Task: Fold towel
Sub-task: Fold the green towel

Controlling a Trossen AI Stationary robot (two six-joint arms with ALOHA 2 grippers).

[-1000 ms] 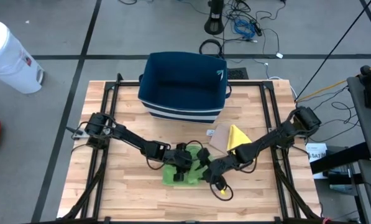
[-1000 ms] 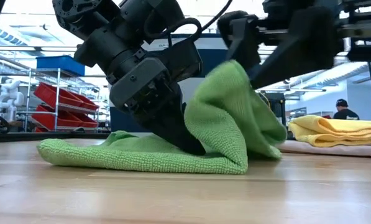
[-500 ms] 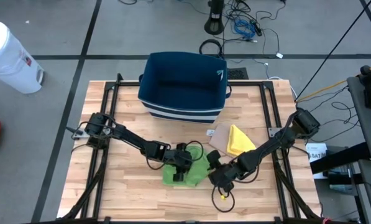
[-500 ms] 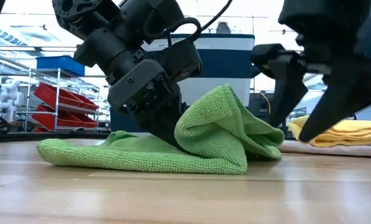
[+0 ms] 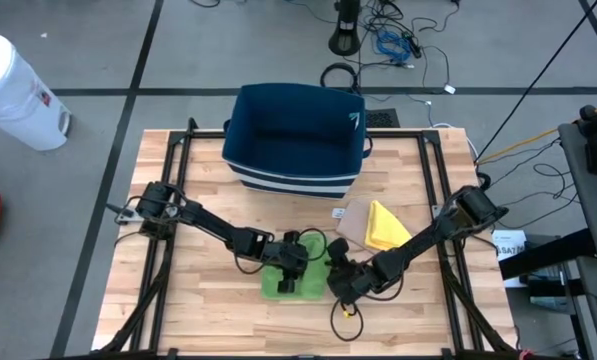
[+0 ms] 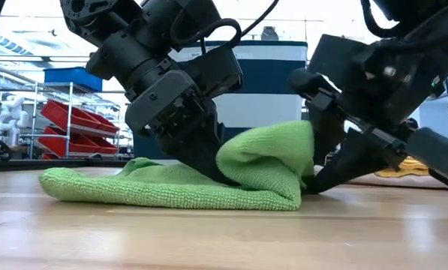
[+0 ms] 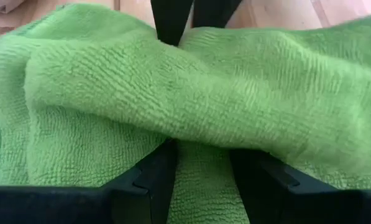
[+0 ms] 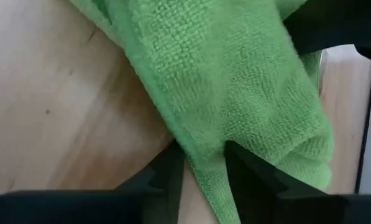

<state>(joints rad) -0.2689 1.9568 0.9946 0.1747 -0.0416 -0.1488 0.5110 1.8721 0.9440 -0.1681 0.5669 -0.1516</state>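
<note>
A green towel (image 5: 278, 283) lies bunched on the wooden table near its front edge, its right part folded over into a rounded hump (image 6: 272, 161). My left gripper (image 5: 300, 268) comes down slanting from the left, and the hump drapes over its fingers. My right gripper (image 5: 336, 277) sits low at the towel's right end (image 6: 306, 187). Both have cloth between their fingers, the right still closing. My left gripper is part open on the green towel's lower layer (image 7: 204, 168) under the folded-over hump, slanting down from the left. That layer stays flat on the table, and the fold (image 7: 191, 87) hides the fingertips. My right gripper has a hanging edge of the towel's folded right end (image 8: 205, 158) between its two fingers (image 8: 169, 171), coming low from the table's right. The towel rests on the table there; one layer or several, I cannot tell.
A navy bin (image 5: 296, 135) stands at the table's far side. To the right of the green towel, a yellow towel (image 5: 383, 225) lies on a tan one (image 5: 351, 222). A cable with a yellow end (image 5: 346, 312) trails near the front edge.
My right gripper let go of the raised right part of the towel, which dropped into a lower hump over my left gripper's fingers. It opened and drew back toward the near right, then came back low against the towel's right end and is closing there.
</note>
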